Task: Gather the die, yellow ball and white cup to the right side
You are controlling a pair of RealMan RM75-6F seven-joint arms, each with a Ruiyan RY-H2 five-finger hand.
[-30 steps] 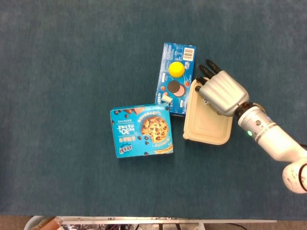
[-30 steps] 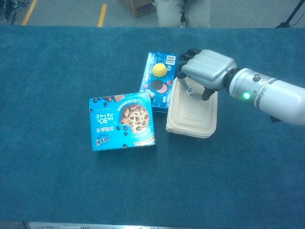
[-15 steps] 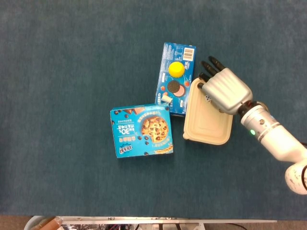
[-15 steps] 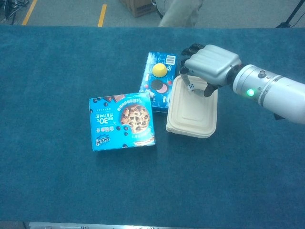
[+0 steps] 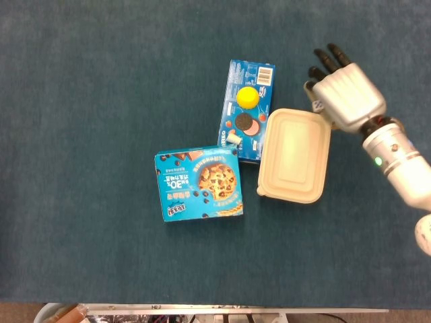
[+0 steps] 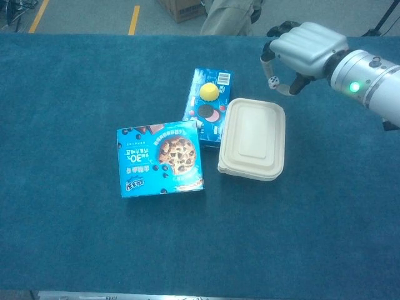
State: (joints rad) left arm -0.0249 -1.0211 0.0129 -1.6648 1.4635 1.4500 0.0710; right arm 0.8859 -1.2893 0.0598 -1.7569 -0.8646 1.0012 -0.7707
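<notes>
A cream lidded container [image 5: 294, 155] lay shut on the dark blue tabletop [image 5: 101, 101], its left edge touching a long blue sandwich-cookie box [image 5: 245, 112]. A square blue chocolate-chip cookie box [image 5: 199, 183] sat just beside that box's near end, printed side up and turned upside down. Beyond the tabletop's far edge stood what looked like a person's legs [image 6: 228, 17], though that part was cropped.

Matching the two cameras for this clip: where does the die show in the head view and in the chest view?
Head view: the die shows at the left edge of the right hand, upper right.
Chest view: the die is pinched under the right hand, upper right, above the table.
Shared landmark: the cream container, left of and below the hand in both views.
</notes>
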